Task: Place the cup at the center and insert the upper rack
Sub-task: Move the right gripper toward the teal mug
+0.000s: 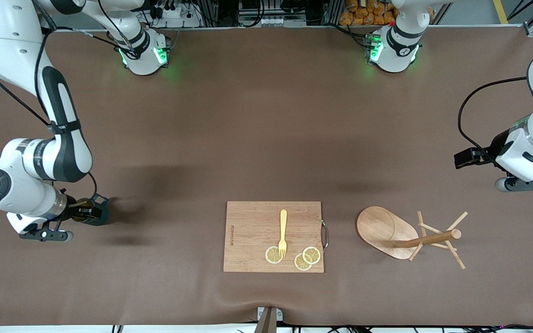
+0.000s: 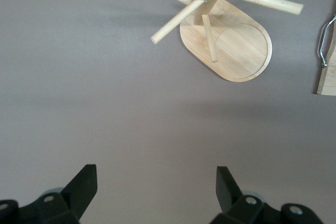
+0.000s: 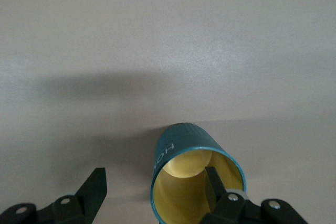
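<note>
Looking down on a brown tabletop, we see the right pincer low at the right arm's end, its fingers apart, one finger inside the teal cup's yellow mouth, the other outside its wall; the cup rests on the tabletop; the left pincer hangs with fingers spread wide over bare tabletop near the upper rack, which stands beside the cutting board, toward the left arm's end; a yellow fork and lemon slices lie on the board.
</note>
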Robot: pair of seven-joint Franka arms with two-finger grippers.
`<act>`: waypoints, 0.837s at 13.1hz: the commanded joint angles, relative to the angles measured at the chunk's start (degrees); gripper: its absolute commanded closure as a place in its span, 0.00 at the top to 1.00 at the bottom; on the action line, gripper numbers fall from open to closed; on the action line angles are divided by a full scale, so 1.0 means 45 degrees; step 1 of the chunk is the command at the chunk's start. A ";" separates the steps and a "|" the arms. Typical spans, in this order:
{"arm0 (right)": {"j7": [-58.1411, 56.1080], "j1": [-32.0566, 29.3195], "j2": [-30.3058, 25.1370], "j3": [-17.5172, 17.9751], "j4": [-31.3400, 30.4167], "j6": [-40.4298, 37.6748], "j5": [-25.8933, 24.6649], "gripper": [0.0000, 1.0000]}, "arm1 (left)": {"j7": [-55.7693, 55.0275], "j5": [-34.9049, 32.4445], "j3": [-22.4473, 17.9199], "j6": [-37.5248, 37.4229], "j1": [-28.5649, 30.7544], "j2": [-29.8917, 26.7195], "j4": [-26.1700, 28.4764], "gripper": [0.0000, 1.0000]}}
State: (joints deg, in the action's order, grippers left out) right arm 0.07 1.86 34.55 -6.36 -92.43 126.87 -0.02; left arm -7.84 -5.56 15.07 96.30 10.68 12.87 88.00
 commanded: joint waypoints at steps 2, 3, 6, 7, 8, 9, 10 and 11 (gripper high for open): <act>-0.0190 -0.0257 0.0408 0.0086 0.0424 -0.0030 0.0082 0.73 | 0.0082 -0.0133 0.0049 -0.0092 0.0067 0.0031 -0.0220 1.00; -0.0248 -0.0277 0.0543 0.0086 0.0424 -0.0030 0.0082 0.68 | 0.0082 -0.0133 0.0049 -0.0092 0.0048 0.0031 -0.0220 1.00; -0.0269 -0.0375 0.0662 0.0106 0.0404 -0.0147 0.0179 0.52 | 0.0082 -0.0133 0.0049 -0.0092 0.0048 0.0012 -0.0220 1.00; -0.0269 -0.0375 0.0662 0.0106 0.0404 -0.0205 0.0237 0.44 | 0.0082 -0.0133 0.0049 -0.0092 0.0048 0.0031 -0.0220 1.00; -0.0269 -0.0375 0.0681 0.0125 0.0385 -0.0322 0.0257 0.38 | 0.0082 -0.0133 0.0049 -0.0092 0.0048 0.0031 -0.0220 1.00; -0.0269 -0.0356 0.0681 0.0125 0.0384 -0.0401 0.0277 0.35 | 0.0063 -0.0113 0.0049 -0.0092 0.0048 0.0031 -0.0220 1.00; -0.0288 -0.0356 0.0681 0.0145 0.0404 -0.0517 0.0277 0.33 | 0.0082 -0.0113 0.0049 -0.0092 0.0048 0.0031 -0.0220 1.00; -0.0443 -0.0356 0.0681 0.0164 0.0404 -0.0557 0.0277 0.27 | 0.0082 -0.0113 0.0049 -0.0092 0.0048 0.0031 -0.0220 1.00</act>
State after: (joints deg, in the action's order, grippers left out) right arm -0.51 0.81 36.78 -6.23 -92.05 125.49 0.35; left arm -7.84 -5.56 15.07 96.30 10.68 12.87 87.84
